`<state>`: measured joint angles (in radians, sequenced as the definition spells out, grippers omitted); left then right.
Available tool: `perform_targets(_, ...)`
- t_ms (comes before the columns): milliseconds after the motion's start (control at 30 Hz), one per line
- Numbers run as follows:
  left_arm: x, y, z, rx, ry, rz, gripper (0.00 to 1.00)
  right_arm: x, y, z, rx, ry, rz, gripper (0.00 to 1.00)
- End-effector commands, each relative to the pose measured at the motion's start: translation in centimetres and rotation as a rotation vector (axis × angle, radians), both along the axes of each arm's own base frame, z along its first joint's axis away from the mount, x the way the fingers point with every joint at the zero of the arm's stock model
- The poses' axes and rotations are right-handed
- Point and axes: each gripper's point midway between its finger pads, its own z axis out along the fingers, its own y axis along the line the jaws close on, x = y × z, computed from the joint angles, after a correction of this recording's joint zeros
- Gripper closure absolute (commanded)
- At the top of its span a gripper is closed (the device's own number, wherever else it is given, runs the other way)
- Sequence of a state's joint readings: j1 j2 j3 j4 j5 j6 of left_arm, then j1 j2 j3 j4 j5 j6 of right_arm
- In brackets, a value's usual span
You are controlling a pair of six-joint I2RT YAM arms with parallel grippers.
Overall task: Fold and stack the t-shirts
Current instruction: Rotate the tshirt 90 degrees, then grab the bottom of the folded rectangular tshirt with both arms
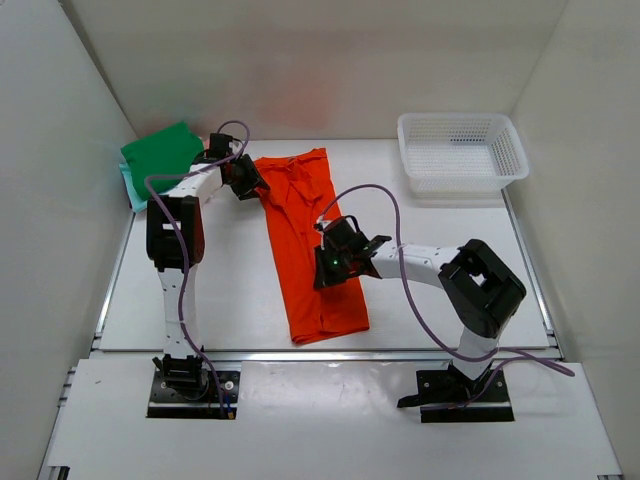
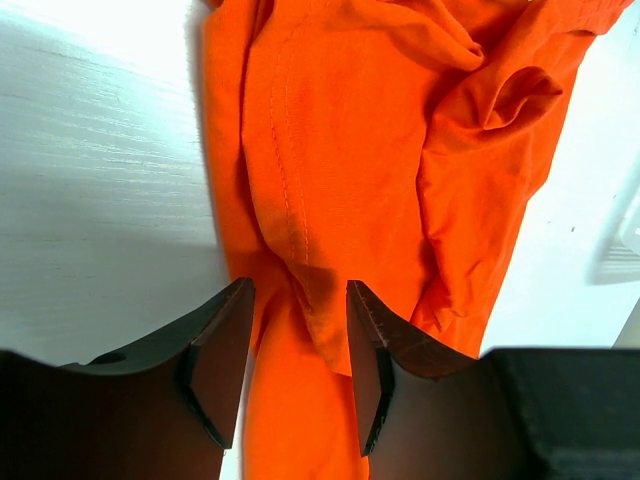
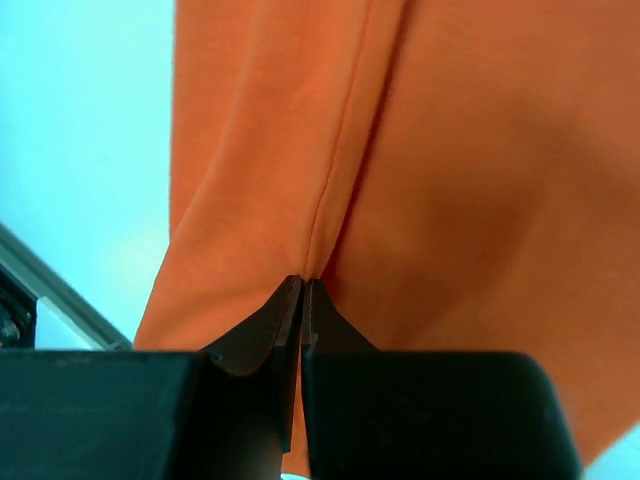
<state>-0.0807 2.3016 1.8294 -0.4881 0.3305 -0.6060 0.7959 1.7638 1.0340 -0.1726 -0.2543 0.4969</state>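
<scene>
The orange t-shirt (image 1: 305,240) lies folded into a long strip down the middle of the table. My left gripper (image 1: 250,180) is open at the strip's far left edge, with a rumpled fold of the orange cloth (image 2: 330,200) between its fingers (image 2: 225,340). My right gripper (image 1: 328,268) is shut on a pinched fold of the orange cloth (image 3: 420,170) about midway across the strip's width. A folded green t-shirt (image 1: 160,152) sits at the far left on a light teal one (image 1: 132,188). A bit of the pink shirt shows beside the green one, behind my left gripper.
A white mesh basket (image 1: 460,150) stands at the far right corner. White walls close in the table on three sides. The table's front edge (image 1: 320,350) runs just below the orange strip's near end.
</scene>
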Motion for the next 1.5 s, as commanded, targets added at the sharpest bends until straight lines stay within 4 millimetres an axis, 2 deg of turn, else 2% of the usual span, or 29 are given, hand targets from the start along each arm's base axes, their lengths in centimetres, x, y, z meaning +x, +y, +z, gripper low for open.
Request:
perform_targets(0, 0.9, -0.3, 4.8, -0.011, -0.088, -0.019, 0.47, 0.9, -0.6, 0.9, -0.011, -0.002, -0.063, 1.0)
perform_targets(67, 0.8, 0.1, 5.0, -0.008, -0.08, -0.015, 0.47, 1.5, -1.3, 1.0, -0.068, -0.035, -0.089, 1.0)
perform_targets(133, 0.5, -0.5, 5.4, -0.008, -0.081, -0.037, 0.47, 2.1, -1.5, 1.4, -0.065, -0.07, -0.088, 1.0)
perform_targets(167, 0.2, -0.9, 6.1, -0.01, -0.093, -0.056, 0.47, 2.5, -1.4, 2.2, -0.041, -0.088, -0.095, 0.9)
perform_targets(200, -0.6, -1.0, 5.6, -0.011, -0.067, -0.066, 0.47, 2.9, -1.8, 2.6, -0.031, -0.108, -0.09, 0.82)
perform_targets(267, -2.5, -1.8, 6.6, 0.004, -0.066, -0.105, 0.46, 3.0, -2.5, 3.1, -0.025, -0.117, -0.1, 0.75)
perform_targets(300, -4.1, -2.3, 5.3, 0.01, -0.025, -0.121, 0.46, 3.3, -3.2, 3.5, -0.022, -0.119, -0.11, 0.75)
perform_targets(333, -6.2, -3.2, 5.2, 0.009, -0.015, -0.156, 0.46, 3.1, -3.4, 4.1, -0.012, -0.128, -0.106, 0.73)
perform_targets(367, -7.0, -3.5, 7.1, 0.001, -0.054, -0.159, 0.46, 2.5, -3.8, 3.9, -0.02, -0.115, -0.094, 0.73)
perform_targets(400, -9.6, -4.1, 4.8, -0.002, 0.02, -0.171, 0.45, 2.5, -4.4, 4.3, -0.017, -0.12, -0.098, 0.72)
perform_targets(433, -12.3, -4.7, 4.5, -0.008, 0.042, -0.189, 0.45, 2.1, -4.8, 4.7, -0.016, -0.129, -0.093, 0.74)
perform_targets(467, -13.3, -4.9, 6.3, -0.015, 0.0, -0.182, 0.45, 1.2, -5.2, 4.1, -0.032, -0.109, -0.081, 0.75)
perform_targets(500, -16.2, -5.3, 6.0, -0.023, 0.026, -0.183, 0.46, 0.9, -6.0, 4.2, -0.047, -0.108, -0.081, 0.76)
perform_targets(533, -18.7, -5.7, 4.3, -0.029, 0.069, -0.187, 0.45, -0.1, -6.5, 3.9, -0.057, -0.105, -0.07, 0.76)
perform_targets(567, -21.2, -6.1, 4.3, -0.044, 0.07, -0.184, 0.45, -0.4, -7.0, 4.0, -0.058, -0.107, -0.076, 0.76)
perform_targets(600, -22.3, -6.6, 5.8, -0.075, 0.038, -0.173, 0.45, -0.6, -7.5, 3.8, -0.071, -0.104, -0.083, 0.76)
perform_targets(633, -24.2, -7.1, 4.7, -0.071, 0.06, -0.17, 0.46, -1.2, -8.1, 3.5, -0.075, -0.088, -0.092, 0.75)
perform_targets(667, -26.2, -7.6, 4.8, -0.07, 0.059, -0.19, 0.45, -1.7, -8.8, 3.1, -0.088, -0.077, -0.109, 0.73)
perform_targets(700, -27.1, -8.0, 5.5, -0.082, 0.048, -0.189, 0.45, -2.0, -9.3, 2.8, -0.105, -0.064, -0.121, 0.72)
perform_targets(733, -28.9, -8.3, 4.4, -0.061, 0.087, -0.203, 0.44, -2.4, -10.1, 2.7, -0.116, -0.052, -0.14, 0.72)
perform_targets(767, -30.4, -8.6, 4.1, -0.055, 0.094, -0.211, 0.44, -3.0, -10.6, 2.3, -0.129, -0.036, -0.153, 0.71)
perform_targets(800, -31.0, -8.8, 4.8, -0.069, 0.086, -0.203, 0.44, -3.3, -11.5, 1.8, -0.164, -0.027, -0.177, 0.71)
perform_targets(867, -33.2, -8.8, 3.6, -0.046, 0.119, -0.189, 0.42, -3.7, -11.8, 2.0, -0.152, -0.02, -0.201, 0.71)
perform_targets(900, -33.7, -8.9, 3.8, -0.056, 0.115, -0.175, 0.42, -4.0, -12.2, 1.8, -0.154, -0.01, -0.217, 0.71)
perform_targets(1000, -35.7, -8.6, 1.8, -0.045, 0.163, -0.151, 0.41, -4.7, -12.9, 1.1, -0.172, 0.009, -0.226, 0.71)
perform_targets(1100, -37.0, -9.3, 1.4, -0.028, 0.185, -0.171, 0.41, -5.1, -13.6, 0.5, -0.188, 0.033, -0.245, 0.68)
perform_targets(1200, -38.8, -10.9, 0.6, -0.043, 0.232, -0.221, 0.39, -5.6, -13.6, 0.1, -0.183, 0.05, -0.248, 0.66)
perform_targets(1333, -40.2, -12.2, -0.4, -0.029, 0.263, -0.243, 0.39, -6.5, -13.2, -1.0, -0.178, 0.097, -0.243, 0.66)
perform_targets(1467, -41.8, -12.7, -1.6, -0.024, 0.314, -0.262, 0.39, -7.5, -12.1, -1.5, -0.154, 0.123, -0.221, 0.66)
